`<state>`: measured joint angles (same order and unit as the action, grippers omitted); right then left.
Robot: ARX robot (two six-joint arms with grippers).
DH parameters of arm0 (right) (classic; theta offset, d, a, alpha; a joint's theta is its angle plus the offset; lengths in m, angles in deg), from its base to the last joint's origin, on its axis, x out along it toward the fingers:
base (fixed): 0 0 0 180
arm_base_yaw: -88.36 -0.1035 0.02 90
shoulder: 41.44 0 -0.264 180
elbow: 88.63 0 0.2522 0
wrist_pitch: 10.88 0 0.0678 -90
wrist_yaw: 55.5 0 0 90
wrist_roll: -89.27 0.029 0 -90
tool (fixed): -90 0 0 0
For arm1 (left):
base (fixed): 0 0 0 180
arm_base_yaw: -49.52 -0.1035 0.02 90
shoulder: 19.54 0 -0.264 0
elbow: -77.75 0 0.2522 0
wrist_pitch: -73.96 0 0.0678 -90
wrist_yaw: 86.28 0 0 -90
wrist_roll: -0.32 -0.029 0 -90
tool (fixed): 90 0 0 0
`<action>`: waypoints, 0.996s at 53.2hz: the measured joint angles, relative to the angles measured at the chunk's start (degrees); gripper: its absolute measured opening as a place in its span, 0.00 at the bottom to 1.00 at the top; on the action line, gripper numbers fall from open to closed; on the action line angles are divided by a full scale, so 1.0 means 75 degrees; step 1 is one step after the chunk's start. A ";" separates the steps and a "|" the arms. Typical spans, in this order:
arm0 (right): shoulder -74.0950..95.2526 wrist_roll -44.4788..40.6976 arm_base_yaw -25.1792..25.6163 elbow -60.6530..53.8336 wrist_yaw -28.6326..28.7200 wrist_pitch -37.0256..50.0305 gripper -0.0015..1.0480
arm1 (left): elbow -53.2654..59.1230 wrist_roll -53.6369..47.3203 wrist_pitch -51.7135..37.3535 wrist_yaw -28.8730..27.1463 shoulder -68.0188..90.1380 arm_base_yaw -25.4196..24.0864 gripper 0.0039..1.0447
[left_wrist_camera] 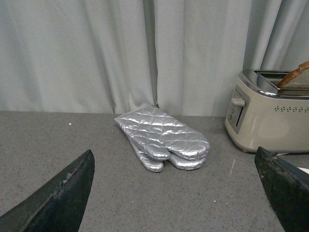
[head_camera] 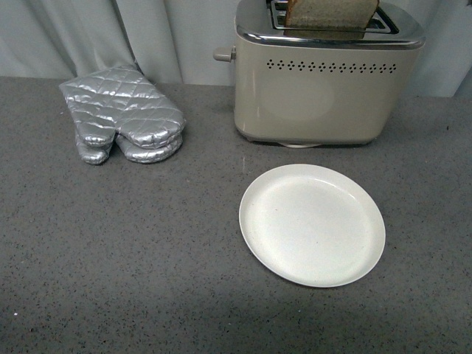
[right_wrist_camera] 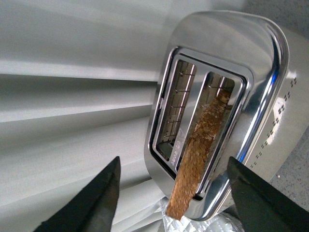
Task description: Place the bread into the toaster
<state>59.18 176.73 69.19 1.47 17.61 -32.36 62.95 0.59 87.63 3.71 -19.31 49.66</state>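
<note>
- bread point(right_wrist_camera: 200, 150) is standing in the toaster's point(head_camera: 317, 96) slot nearer the vent-hole side, top edge and one corner poking above the chrome rim. Other slot is bare wire guides.
- Slice sits slightly skewed along the slot in the right wrist view, not fully sunk; my read is it's dropped in but not seated or lowered.
- right gripper point(right_wrist_camera: 174, 203) hangs over the toaster, fingers spread to either side of the slice, no contact visible. Released, nothing in it. Likely there because that's where the slice got let go.
- left gripper point(left_wrist_camera: 178, 198) sits low over the counter point(head_camera: 147, 258), well left of the toaster, fingers wide apart, empty. Looks idle and kept out of the right arm's way.
- plate point(head_camera: 312, 223) is in front of the toaster, just apart from its base, nothing on it. Probably the pickup spot.
- oven mitts point(head_camera: 125, 118), silver and stacked, lie left of the toaster, well apart, near the curtain point(left_wrist_camera: 96, 53).
- lever point(head_camera: 223, 54) on the toaster's left end looks up near the top, so probably not pressed.
- Judgement: placement is essentially done. Remaining risk is the skewed slice catching on the guides.
</note>
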 joint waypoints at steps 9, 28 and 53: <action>-0.0627 -0.1224 0.0076 -0.0224 -0.0420 0.0452 0.86 | 0.0000 0.0003 0.0000 0.0000 0.0000 0.0000 0.94; -0.3232 -0.6100 0.0303 -0.2987 -0.0688 0.1670 0.91 | 0.0000 0.0000 0.0000 0.0000 0.0000 0.0000 0.94; -0.7131 -1.1386 0.1582 -0.8833 0.1288 0.5922 0.36 | 0.0000 0.0000 0.0003 0.0000 0.0000 0.0000 0.94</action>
<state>5.69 91.33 81.05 -64.78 27.28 12.05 62.95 0.59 87.65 3.71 -19.31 49.66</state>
